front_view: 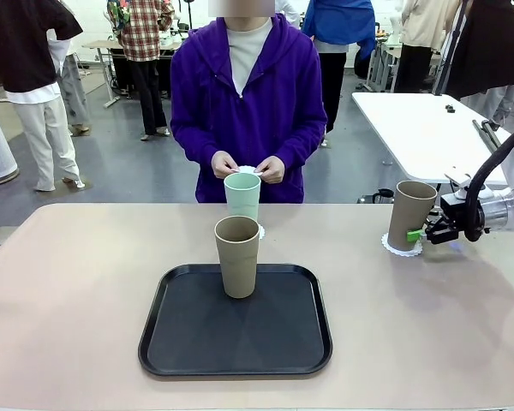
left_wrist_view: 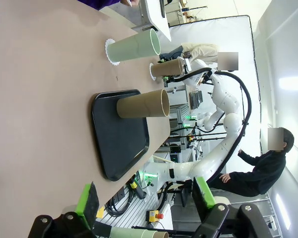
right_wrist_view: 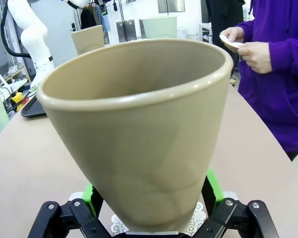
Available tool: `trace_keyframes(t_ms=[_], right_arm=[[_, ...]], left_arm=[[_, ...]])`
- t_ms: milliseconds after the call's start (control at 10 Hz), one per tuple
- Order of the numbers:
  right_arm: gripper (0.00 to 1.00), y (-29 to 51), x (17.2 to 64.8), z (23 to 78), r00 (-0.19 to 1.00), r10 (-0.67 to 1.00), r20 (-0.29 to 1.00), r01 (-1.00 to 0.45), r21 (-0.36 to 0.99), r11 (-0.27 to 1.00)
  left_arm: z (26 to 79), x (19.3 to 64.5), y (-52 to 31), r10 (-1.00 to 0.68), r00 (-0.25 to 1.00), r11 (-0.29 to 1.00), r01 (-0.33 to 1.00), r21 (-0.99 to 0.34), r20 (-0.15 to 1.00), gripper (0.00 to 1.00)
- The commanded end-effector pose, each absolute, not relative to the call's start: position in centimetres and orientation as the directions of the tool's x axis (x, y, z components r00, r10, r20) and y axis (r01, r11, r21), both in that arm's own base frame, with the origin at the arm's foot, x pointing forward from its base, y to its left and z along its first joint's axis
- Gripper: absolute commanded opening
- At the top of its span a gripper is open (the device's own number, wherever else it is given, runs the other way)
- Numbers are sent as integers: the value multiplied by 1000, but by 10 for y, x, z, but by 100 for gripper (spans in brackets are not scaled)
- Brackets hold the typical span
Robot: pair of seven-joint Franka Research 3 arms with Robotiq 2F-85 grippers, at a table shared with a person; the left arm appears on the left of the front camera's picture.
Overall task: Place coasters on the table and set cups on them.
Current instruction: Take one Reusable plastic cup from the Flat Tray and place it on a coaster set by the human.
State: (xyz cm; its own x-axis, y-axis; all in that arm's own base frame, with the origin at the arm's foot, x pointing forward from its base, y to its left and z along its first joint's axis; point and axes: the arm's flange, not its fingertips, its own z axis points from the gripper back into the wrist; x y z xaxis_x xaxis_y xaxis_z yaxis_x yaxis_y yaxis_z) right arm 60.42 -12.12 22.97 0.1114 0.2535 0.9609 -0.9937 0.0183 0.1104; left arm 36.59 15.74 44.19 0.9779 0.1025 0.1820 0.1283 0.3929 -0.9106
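Observation:
A taupe cup (front_view: 410,214) (right_wrist_view: 139,134) stands on a lacy white coaster (front_view: 401,247) (right_wrist_view: 120,225) at the table's (front_view: 68,282) right side. My right gripper (front_view: 420,233) (right_wrist_view: 151,196) is shut on this cup's base, a green pad against each side. The mint cup (front_view: 242,195) (left_wrist_view: 134,48) stands on a second coaster (left_wrist_view: 109,49) at the far middle. The other taupe cup (front_view: 238,255) (left_wrist_view: 143,104) stands on the black tray (front_view: 188,342). The person holds a third coaster (front_view: 247,169) in both hands. My left gripper (left_wrist_view: 146,198) is open and holds nothing, off the tray's left side.
The person in a purple hoodie (front_view: 244,94) stands at the far edge, right behind the mint cup. A white table (front_view: 420,128) stands at the back right. Bare tabletop lies left and right of the tray.

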Motion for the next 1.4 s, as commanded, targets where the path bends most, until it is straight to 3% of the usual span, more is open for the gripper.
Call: trace_keyframes(t_ms=[0, 1300], right_arm=[[100, -126, 613, 232, 132, 267, 955, -991, 132, 19], [100, -178, 592, 261, 150, 333, 931, -989, 134, 69]], left_arm=[[443, 365, 159, 102, 976, 383, 140, -913, 192, 100], [443, 365, 159, 102, 976, 383, 140, -913, 192, 100]])
